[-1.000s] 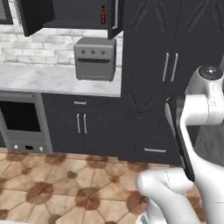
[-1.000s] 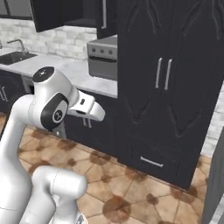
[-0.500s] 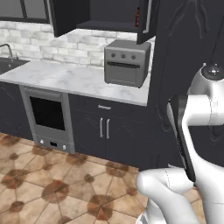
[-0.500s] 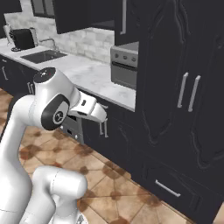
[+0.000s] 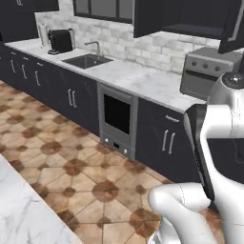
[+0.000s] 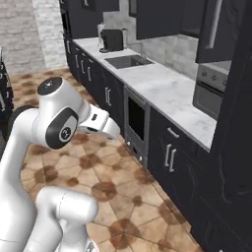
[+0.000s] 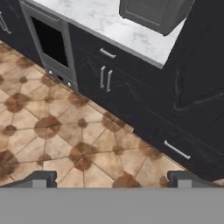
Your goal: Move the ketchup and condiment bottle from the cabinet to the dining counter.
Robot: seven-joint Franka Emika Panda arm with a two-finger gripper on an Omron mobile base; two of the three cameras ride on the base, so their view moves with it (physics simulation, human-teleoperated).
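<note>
Hand (image 7: 112, 177) empty, fingers apart, aimed at the floor (image 7: 65, 131); open cabinet (image 5: 190, 19) stands high above it.

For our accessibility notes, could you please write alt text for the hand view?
The open gripper hangs over brown patterned floor tiles, facing dark base cabinets under a white marble counter. A built-in oven sits at left and a grey toaster oven stands on the counter.

Marble wall counter (image 5: 138, 76) carries toaster oven (image 5: 207, 71), coffee machine (image 5: 61, 40).
</note>
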